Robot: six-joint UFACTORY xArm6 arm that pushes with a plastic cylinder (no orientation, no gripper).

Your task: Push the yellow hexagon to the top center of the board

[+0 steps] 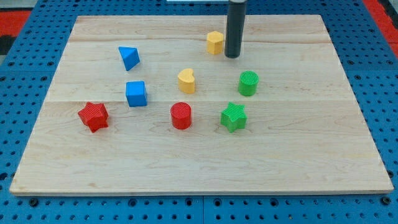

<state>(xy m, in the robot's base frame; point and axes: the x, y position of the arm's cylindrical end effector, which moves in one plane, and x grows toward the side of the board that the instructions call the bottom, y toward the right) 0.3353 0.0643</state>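
Note:
The yellow hexagon [215, 42] stands near the view's top centre of the wooden board [298, 155]. My dark rod comes down from the view's top, and my tip [232, 56] rests on the board just right of the hexagon, close beside it; whether they touch I cannot tell.
A yellow heart [186, 80] lies below the hexagon. A blue triangle [129, 57] and a blue cube [136, 93] are at the left, a red star [94, 116] further left. A red cylinder [181, 116], a green star [234, 116] and a green cylinder [249, 83] lie mid-board.

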